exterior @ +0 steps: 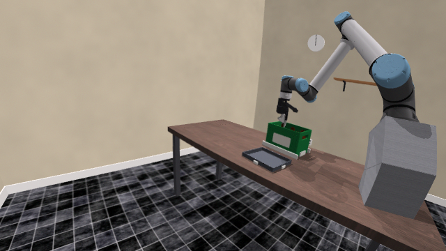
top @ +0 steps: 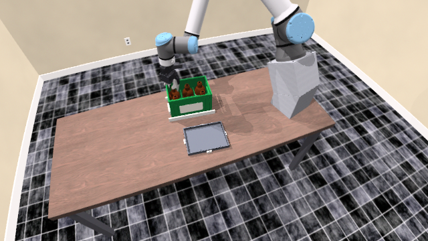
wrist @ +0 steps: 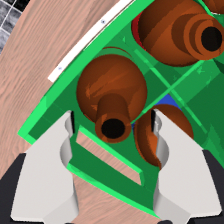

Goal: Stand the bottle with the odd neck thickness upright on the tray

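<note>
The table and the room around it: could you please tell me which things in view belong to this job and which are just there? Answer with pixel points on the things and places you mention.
Part of the job:
- brown bottles [top: 187, 91] [wrist: 111, 82]
- green crate [top: 171, 110] [exterior: 303, 146] [wrist: 25, 131]
- grey tray [top: 206, 138] [exterior: 266, 157]
- gripper [top: 171, 85] [exterior: 283, 123] [wrist: 112, 111]

Just there:
- wall clock [exterior: 316, 42]
- wall shelf [exterior: 355, 81]
- wall outlet [top: 128, 41]

Wooden table [top: 127, 140] [exterior: 209, 137] with dark legs, standing on a dark tiled floor [top: 274, 197] [exterior: 115, 209]; its brown top is bearing a green crate [top: 174, 108] [exterior: 293, 143], a white strip [top: 192, 116] [exterior: 279, 150] along the crate's labelled side, a shallow grey tray [top: 207, 138] [exterior: 266, 158] near the strip, and the arm's angular grey pedestal [top: 292, 87] [exterior: 397, 185]
</note>
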### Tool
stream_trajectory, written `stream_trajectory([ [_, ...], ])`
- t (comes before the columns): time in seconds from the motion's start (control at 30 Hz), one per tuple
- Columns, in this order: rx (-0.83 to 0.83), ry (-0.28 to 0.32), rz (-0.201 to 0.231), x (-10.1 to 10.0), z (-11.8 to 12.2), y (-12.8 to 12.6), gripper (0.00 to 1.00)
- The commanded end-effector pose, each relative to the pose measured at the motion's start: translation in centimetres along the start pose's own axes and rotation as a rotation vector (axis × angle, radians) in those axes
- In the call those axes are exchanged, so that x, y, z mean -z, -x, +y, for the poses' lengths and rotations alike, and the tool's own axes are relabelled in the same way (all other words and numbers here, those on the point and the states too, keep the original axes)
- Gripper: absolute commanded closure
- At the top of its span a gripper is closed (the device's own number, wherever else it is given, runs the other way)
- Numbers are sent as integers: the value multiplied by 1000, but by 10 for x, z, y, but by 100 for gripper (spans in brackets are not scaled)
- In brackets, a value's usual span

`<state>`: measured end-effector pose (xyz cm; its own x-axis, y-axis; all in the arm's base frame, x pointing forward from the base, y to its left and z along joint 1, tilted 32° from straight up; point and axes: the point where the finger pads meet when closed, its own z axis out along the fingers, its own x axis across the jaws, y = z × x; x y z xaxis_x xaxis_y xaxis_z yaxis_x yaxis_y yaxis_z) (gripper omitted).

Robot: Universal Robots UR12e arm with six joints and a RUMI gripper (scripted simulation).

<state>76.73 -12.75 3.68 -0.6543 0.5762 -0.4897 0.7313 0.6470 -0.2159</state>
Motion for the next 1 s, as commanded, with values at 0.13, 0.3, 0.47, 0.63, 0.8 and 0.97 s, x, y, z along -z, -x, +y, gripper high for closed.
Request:
stream_trajectory([
  [0.13,0,1,-1,1,0,0,62],
  [0.3,0,1,-1,1,0,0,62],
  [0.47,0,1,-1,1,0,0,62],
  [0.63,0,1,-1,1,0,0,62],
  [0.8,0,1,-1,1,0,0,100],
  [0.97,0,1,-1,1,0,0,100],
])
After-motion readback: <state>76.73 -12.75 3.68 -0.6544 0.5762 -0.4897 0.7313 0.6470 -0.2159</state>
